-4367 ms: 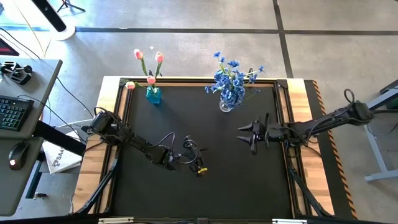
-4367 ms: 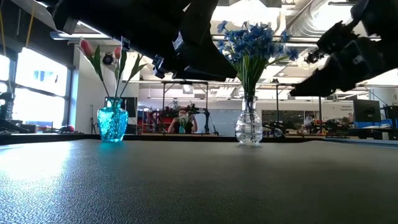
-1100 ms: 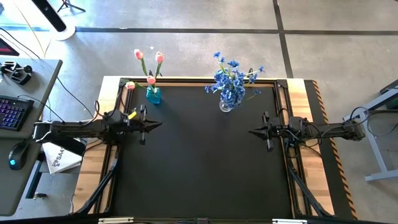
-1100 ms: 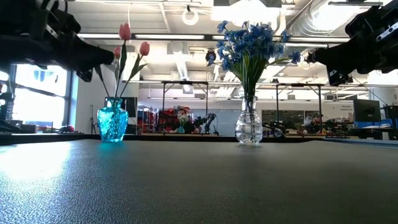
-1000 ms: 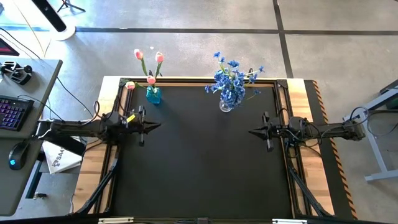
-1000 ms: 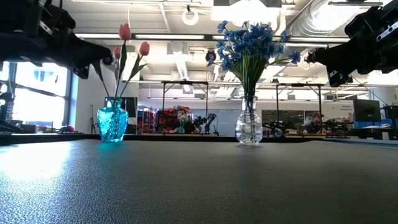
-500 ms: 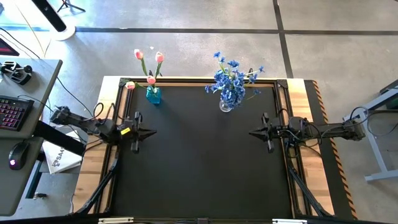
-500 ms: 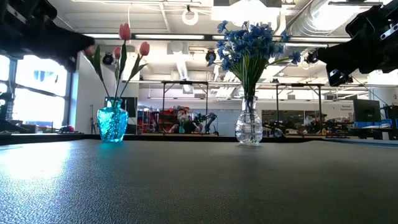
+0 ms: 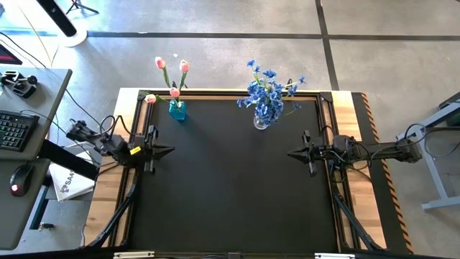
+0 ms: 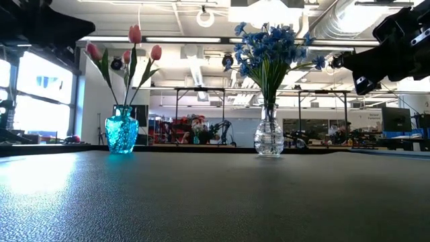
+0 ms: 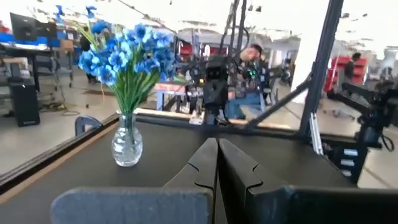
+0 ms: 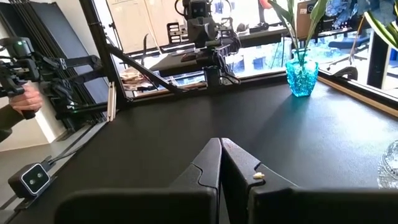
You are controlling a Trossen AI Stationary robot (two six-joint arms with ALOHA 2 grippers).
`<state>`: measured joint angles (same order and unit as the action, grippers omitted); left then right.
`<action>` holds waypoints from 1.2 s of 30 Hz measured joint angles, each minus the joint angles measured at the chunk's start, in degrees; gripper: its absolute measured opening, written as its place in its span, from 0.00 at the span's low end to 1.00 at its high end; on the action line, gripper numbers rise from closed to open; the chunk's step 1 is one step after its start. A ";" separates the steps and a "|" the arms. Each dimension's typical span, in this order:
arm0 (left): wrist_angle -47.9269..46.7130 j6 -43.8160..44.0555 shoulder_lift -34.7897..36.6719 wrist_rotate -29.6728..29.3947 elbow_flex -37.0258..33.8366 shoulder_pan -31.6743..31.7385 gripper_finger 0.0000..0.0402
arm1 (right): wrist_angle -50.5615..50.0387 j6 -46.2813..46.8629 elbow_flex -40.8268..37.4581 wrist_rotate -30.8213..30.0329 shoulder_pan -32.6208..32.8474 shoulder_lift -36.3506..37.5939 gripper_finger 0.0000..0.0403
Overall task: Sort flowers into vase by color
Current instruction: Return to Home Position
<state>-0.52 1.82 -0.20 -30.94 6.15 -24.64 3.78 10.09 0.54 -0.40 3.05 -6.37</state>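
A turquoise vase [image 9: 177,110] holding pink-orange tulips [image 9: 172,75] stands at the table's far left edge. A clear glass vase [image 9: 261,121] with a bunch of blue flowers [image 9: 267,93] stands at the far middle. In the low view both vases [image 10: 121,134] [image 10: 269,138] rest on their bases on the black mat. My left gripper [image 9: 171,150] hovers shut near the table's left edge, pointing right; its shut fingers [image 11: 217,152] face my right arm. My right gripper [image 9: 290,153] hovers shut at the right, pointing left, and holds nothing [image 12: 221,149].
A wooden frame [image 9: 359,144] borders the black mat. A small pale crumb [image 12: 259,176] sticks to a finger of my right gripper. A person's hand [image 12: 18,102] shows beyond the table's edge. A desk with a keyboard [image 9: 16,129] stands left of the table.
My left gripper has drawn back toward the table's left edge, its arm folding in, and stays shut. The vases and flowers have not moved.
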 joint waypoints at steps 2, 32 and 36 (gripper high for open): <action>2.40 -0.50 0.01 -0.92 -1.66 0.02 0.00 | -0.44 -0.01 0.00 0.00 0.02 0.00 0.00; 4.20 0.95 -0.16 17.21 -5.47 20.19 0.00 | -2.94 -0.03 0.00 0.04 0.53 1.70 0.00; 3.30 2.04 -0.16 16.90 -5.47 20.19 0.00 | -2.77 -0.02 -0.01 -0.02 0.33 6.30 0.00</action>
<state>2.78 3.86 -0.36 -14.05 0.69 -4.45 1.01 10.07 0.53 -0.43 3.38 -0.07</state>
